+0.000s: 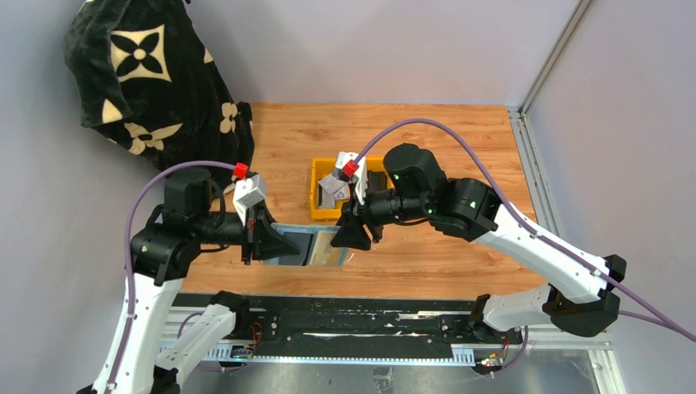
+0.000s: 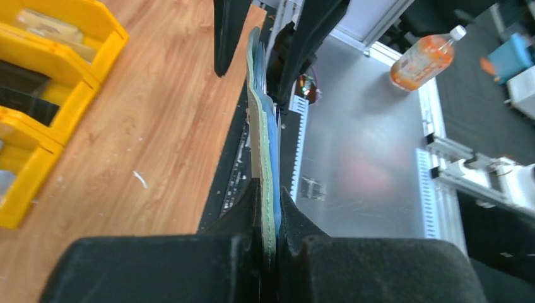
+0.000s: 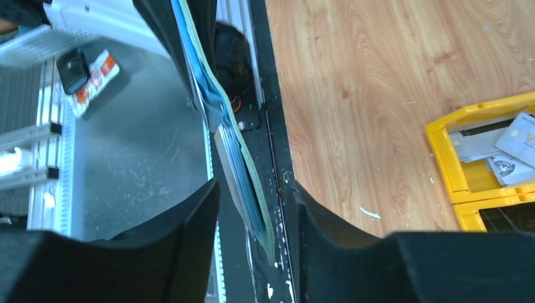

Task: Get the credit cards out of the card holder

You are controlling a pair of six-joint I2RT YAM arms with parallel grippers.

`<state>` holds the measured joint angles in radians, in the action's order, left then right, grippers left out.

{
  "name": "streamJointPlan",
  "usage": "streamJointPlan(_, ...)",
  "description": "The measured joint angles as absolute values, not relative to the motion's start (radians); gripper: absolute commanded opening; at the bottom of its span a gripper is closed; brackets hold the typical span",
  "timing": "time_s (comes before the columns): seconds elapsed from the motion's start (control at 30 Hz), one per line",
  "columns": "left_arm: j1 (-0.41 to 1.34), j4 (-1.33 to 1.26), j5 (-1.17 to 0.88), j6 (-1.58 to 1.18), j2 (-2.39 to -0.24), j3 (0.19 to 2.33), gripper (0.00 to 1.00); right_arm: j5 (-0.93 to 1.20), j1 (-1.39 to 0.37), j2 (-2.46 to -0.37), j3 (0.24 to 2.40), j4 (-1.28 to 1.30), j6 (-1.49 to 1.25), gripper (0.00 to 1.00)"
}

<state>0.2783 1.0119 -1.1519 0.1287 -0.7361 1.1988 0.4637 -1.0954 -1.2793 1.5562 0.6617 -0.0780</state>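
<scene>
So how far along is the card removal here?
Done: some cards lie in the yellow bin. In hand: the left hand clamps the card holder on edge, and the right hand straddles its far end, open. Remaining: whether any cards remain inside is hidden.

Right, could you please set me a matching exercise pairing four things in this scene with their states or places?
Things:
1. left gripper
2. right gripper
3. card holder
4. bin

States or places:
A. yellow, standing on the wooden table
B. open, fingers either side of the card holder
C. spanning the gap between both grippers
D. shut on the card holder

Pairs: 1-D; 2-B; 3-C; 4-A
</scene>
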Motion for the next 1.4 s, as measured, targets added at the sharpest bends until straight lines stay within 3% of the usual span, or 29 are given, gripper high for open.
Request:
streamJointPlan(0.07, 0.278, 1.013, -1.161, 0.092, -0.768, 1.199, 0.00, 0.451, -1.075, -1.271, 1.554, 0.633, -0.084, 0.59)
streamJointPlan(0.4, 0.255, 0.862, -1.057, -0.192, -0.829, 1.149, 0.00, 0.311, -1.047, -1.090, 1.460, 0.417, -0.216, 0.62)
streamJointPlan(0.67, 0.251, 0.580, -1.008, -0.487, -0.768, 1.060, 0.00, 0.476, -1.046, -1.165, 1.288, 0.127, -0.455, 0.62)
streamJointPlan(0.83, 0.250, 0.479, -1.037, -0.587, -0.763, 1.051, 0.00, 0.524, -1.044, -1.228, 1.227, 0.097, -0.532, 0.61)
streamJointPlan(1.1, 0.249, 0.348, -1.116, -0.708, -0.737, 1.037, 0.00, 0.562, -1.036, -1.204, 1.227, 0.044, -0.562, 0.52)
streamJointPlan(1.4, 0.245, 0.288, -1.178, -0.768, -0.722, 1.032, 0.00, 0.624, -0.995, -1.212, 1.274, -0.011, -0.603, 0.30)
